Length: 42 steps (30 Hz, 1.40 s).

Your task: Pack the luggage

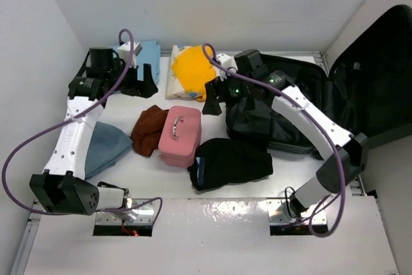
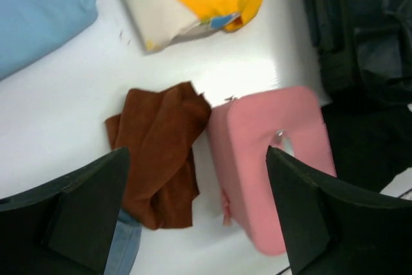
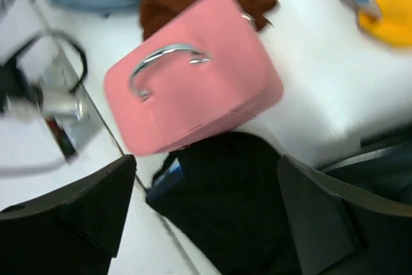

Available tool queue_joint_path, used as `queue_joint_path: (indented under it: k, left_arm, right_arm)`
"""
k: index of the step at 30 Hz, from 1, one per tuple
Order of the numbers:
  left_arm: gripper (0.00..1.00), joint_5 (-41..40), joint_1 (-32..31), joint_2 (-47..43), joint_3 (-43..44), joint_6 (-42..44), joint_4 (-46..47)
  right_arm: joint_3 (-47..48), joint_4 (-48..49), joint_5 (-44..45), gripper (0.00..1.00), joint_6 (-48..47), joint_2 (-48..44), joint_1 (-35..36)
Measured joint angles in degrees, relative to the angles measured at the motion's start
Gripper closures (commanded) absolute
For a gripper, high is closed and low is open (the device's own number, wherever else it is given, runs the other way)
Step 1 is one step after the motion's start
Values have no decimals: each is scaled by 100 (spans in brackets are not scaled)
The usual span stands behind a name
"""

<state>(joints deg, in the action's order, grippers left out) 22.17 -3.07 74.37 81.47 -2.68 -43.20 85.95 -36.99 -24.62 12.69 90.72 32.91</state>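
The luggage (image 1: 360,88), a large black suitcase, lies open at the right with its lid up against the wall. A pink case (image 1: 179,136) with a metal handle sits mid-table, seen too in the left wrist view (image 2: 270,159) and the right wrist view (image 3: 193,78). A folded black garment (image 1: 230,162) lies beside it (image 3: 238,204). A brown cloth (image 1: 148,130) lies left of the case (image 2: 161,152). My left gripper (image 1: 140,80) is open and empty at the back left. My right gripper (image 1: 215,98) is open and empty near the suitcase's left edge, above the table.
A light blue garment (image 1: 147,53) and a yellow garment on a cream bag (image 1: 190,69) lie at the back. A grey-blue cloth (image 1: 106,146) lies under the left arm. White walls close in the left and back.
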Motion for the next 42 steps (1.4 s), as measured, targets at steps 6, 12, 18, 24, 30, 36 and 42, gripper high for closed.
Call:
queue_joint_path:
  k: [6,12,18,24,30,36,42]
  left_arm:
    - [8,1340,1250,-20,-240,761,-662]
    - [8,2881,2243,225,-304,1526,-1397]
    - [8,3598,2702,356,-411,1971,-1766]
    - [9,3954,2898,319,-881,2194,-1836]
    - [9,4070,3156,249,-1075,2277,-1878]
    - [9,4170,3335,199,-1086,2339,-1886]
    - [9,4258,3473,157,-1266,2347,-1875]
  right_arm:
    - [-431,94,-409,43,-2885,-437,767]
    - [-1200,-267,-929,44,-6284,-459,931]
    - [-90,-944,-1497,43,-8358,675,710]
    - [905,-1276,-2004,43,-9285,1408,684]
    - [1108,-1327,-2227,43,-9683,1718,765]
    - [1816,-1665,-2317,36,-10045,2330,907]
    - [2277,-1958,-2350,36,-10351,2721,964]
